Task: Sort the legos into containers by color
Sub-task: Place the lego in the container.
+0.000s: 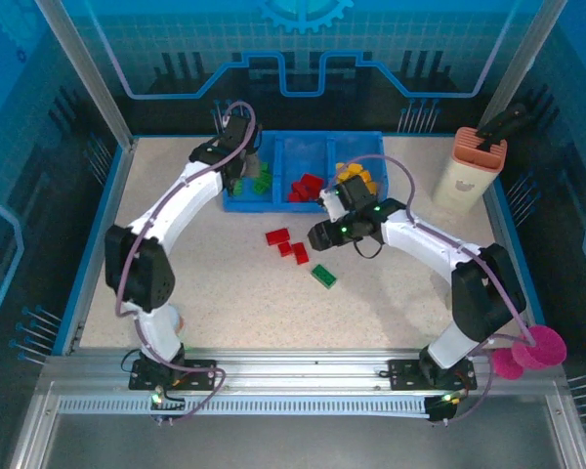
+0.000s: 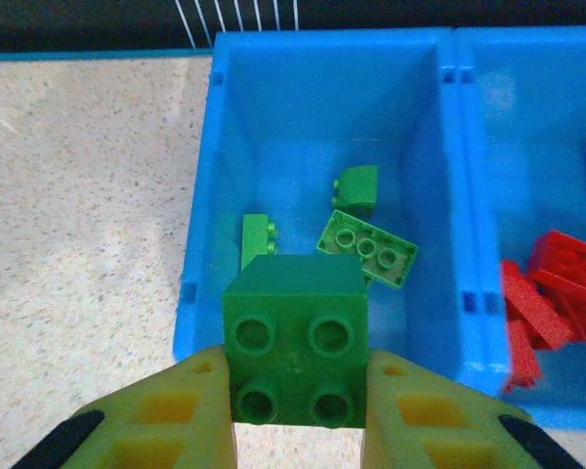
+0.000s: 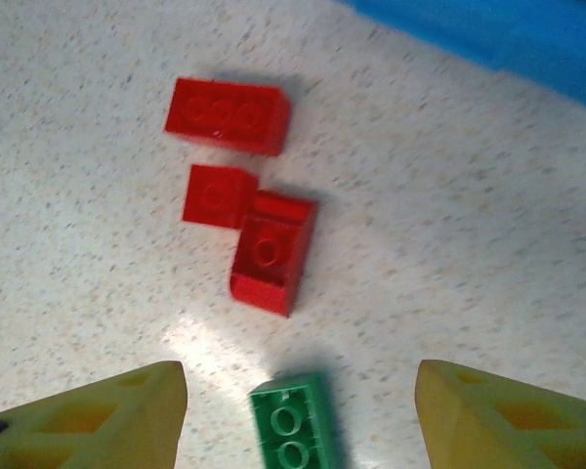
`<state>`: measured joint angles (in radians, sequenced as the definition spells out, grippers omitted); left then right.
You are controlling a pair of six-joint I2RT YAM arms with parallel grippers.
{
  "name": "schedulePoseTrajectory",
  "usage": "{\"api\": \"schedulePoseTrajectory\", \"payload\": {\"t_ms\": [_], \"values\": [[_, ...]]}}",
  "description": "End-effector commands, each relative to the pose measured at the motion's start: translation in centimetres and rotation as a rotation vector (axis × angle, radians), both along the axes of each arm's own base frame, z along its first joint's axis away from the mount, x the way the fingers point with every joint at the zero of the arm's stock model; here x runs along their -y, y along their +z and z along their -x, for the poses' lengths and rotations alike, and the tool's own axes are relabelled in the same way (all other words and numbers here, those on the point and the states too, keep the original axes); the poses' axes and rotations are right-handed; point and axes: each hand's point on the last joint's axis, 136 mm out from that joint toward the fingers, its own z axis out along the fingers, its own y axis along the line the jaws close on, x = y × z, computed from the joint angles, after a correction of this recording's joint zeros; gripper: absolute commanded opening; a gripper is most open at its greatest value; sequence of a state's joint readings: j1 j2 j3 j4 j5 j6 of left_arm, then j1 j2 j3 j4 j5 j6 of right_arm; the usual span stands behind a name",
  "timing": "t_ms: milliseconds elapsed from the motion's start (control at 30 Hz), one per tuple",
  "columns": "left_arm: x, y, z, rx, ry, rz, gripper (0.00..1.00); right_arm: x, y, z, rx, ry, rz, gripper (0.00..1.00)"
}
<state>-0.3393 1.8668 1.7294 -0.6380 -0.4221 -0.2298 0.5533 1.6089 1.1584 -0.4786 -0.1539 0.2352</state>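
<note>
Blue tray [image 1: 303, 154]: glossy plastic with low walls and three rectangular compartments side by side, at the far side of the table.
Table [image 3: 469, 244]: pale, speckled, matte surface with one soft patch of glare.
Left pincer [image 2: 298, 401]: yellow plastic fingers [image 2: 166, 415] with hollow cut-outs, clamped from both sides on a green block [image 2: 295, 337], above the near wall of the left compartment.
Green block: chunky and square-faced, smooth-sided, with four round studs turned toward the wrist camera.
Left compartment: three green pieces lie on its floor. They are a flat studded plate [image 2: 367, 247] lying tilted, a small sloped piece [image 2: 356, 186] and a narrow brick [image 2: 257, 239] by the left wall.
Middle compartment: red bricks [image 2: 557, 283] in a loose heap.
Right compartment: yellow bricks [image 1: 356, 178] in a pile.
Right pincer [image 3: 298, 366]: fingers spread wide, holding nothing, over the loose bricks on the table.
Loose bricks: a long red brick [image 3: 229, 115] lies farthest. A small red square [image 3: 218, 195] sits just beside a red sloped piece [image 3: 272, 252] with one stud. A green studded brick [image 3: 293, 425] lies apart from them, between the fingertips.
</note>
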Motion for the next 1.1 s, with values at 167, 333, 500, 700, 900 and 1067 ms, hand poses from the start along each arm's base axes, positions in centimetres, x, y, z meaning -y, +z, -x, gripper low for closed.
{"api": "schedulePoseTrajectory", "payload": {"t_ms": [167, 333, 500, 700, 900, 1067], "values": [[0.1, -4.8, -4.9, -0.053, 0.003, 0.077, 0.28, -3.7, -3.3, 1.2, -0.048, 0.073, 0.127, 0.69], [-0.3, -6.6, -6.1, -0.072, 0.021, 0.065, 0.31, -4.3, -5.2, 0.8, -0.048, 0.106, 0.240, 0.70], [-0.5, -7.2, -7.2, -0.080, 0.022, 0.054, 0.37, -4.7, -6.4, 0.5, -0.056, 0.122, 0.284, 0.71], [-0.2, -7.1, -7.8, -0.073, 0.012, 0.063, 0.42, -4.9, -8.4, 0.5, -0.083, 0.134, 0.330, 0.71], [-0.2, -6.7, -7.8, -0.072, 0.003, 0.060, 0.48, -5.3, -9.1, 0.0, -0.088, 0.134, 0.337, 0.68], [-0.1, -4.8, -7.3, -0.051, -0.012, 0.066, 0.50, -5.3, -9.6, -0.3, -0.088, 0.130, 0.351, 0.56]]}}
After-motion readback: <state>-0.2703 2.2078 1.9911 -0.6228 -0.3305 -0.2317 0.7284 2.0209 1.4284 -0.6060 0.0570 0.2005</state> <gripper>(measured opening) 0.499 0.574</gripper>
